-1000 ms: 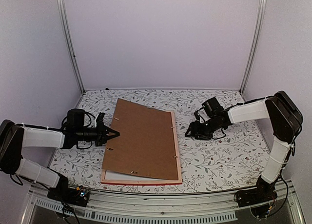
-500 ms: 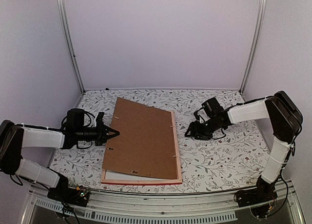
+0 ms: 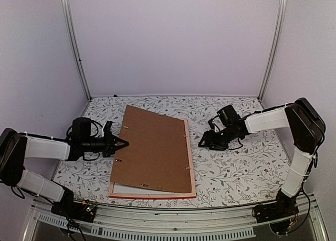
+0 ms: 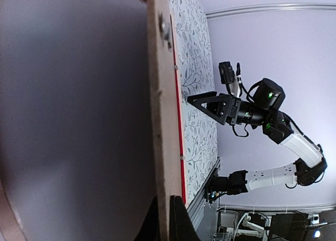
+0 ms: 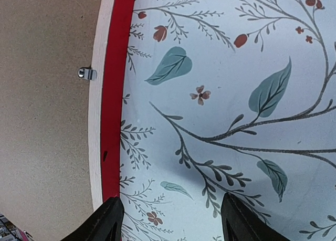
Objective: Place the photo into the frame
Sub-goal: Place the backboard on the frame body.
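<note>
The frame (image 3: 192, 162) lies face down on the table, showing its pale wood back and a red edge along the front. A brown backing board (image 3: 155, 149) lies askew over it. My left gripper (image 3: 124, 143) is shut on the board's left edge, and in the left wrist view its fingertips (image 4: 178, 225) pinch that edge. My right gripper (image 3: 202, 143) is open and empty, low over the table just right of the frame's right rail (image 5: 112, 94). A white sheet (image 3: 126, 189) peeks out under the board; the photo's picture side is hidden.
Small metal tabs (image 5: 86, 73) stick out along the frame's back. The floral table cover (image 3: 236, 167) spreads to the right of the frame. White walls and metal posts (image 3: 76, 46) close in the back and sides.
</note>
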`<move>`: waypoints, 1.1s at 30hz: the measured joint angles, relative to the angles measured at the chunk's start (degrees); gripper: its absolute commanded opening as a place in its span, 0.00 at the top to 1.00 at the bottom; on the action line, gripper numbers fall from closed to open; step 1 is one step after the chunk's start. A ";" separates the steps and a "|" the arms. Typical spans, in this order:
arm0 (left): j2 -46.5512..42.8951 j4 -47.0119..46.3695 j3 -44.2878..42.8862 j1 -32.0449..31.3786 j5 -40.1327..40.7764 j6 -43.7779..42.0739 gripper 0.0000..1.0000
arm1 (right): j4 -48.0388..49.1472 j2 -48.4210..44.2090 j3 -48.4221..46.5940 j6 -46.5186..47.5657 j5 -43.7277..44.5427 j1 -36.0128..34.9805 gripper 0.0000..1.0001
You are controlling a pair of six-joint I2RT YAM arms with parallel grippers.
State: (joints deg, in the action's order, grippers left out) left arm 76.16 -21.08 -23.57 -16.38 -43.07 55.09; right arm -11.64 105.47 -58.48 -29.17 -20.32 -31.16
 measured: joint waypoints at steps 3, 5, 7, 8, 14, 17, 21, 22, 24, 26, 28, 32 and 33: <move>0.37 -0.35 0.00 -0.13 -0.02 0.07 0.99 | 0.20 0.20 -0.13 0.00 0.00 -0.15 0.33; 0.76 -0.59 0.02 -0.26 -0.04 0.09 0.95 | 0.46 0.37 -0.26 0.00 0.02 -0.35 0.32; 1.14 -0.90 0.07 -0.37 0.04 0.17 0.89 | 0.66 0.48 -0.28 0.00 0.02 -0.52 0.32; 1.29 -1.01 0.09 -0.48 0.35 -0.04 0.87 | 0.74 0.50 -0.31 0.00 0.02 -0.57 0.32; 2.36 -0.17 0.55 -0.81 3.34 -2.32 0.61 | 1.22 0.70 -0.35 -0.02 -0.02 -0.72 0.32; 2.36 1.44 0.52 -0.90 4.55 -3.74 0.51 | 1.22 0.72 -0.37 -0.02 -0.04 -0.72 0.32; 2.36 5.25 0.22 -1.05 6.23 -5.84 0.42 | 1.44 0.79 -0.39 -0.09 -0.11 -0.72 0.32; 2.36 6.19 0.02 -1.07 6.51 -6.29 0.39 | 1.46 0.79 -0.39 -0.13 -0.13 -0.72 0.32; 2.36 7.89 -0.37 -1.18 7.15 -7.21 0.34 | 1.68 0.87 -0.39 -0.20 -0.28 -0.72 0.32; 2.36 9.51 -0.90 -1.31 7.74 -8.13 0.32 | 1.86 0.94 -0.37 -0.22 -0.42 -0.74 0.32; 2.43 10.69 -1.33 -1.49 8.04 -8.94 0.31 | 2.08 1.03 -0.39 -0.22 -0.57 -0.74 0.32; 3.67 12.44 -2.54 -1.97 8.50 -9.99 0.30 | 2.62 1.22 -0.39 -0.22 -0.90 -0.83 0.33; 4.13 12.76 -2.82 -2.14 8.79 -10.21 0.30 | 2.73 1.27 -0.39 -0.22 -0.96 -0.85 0.33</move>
State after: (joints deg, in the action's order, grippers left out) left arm 80.29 -8.32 -26.39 -18.52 -34.28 44.88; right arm -8.91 106.74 -58.87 -29.39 -21.28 -32.01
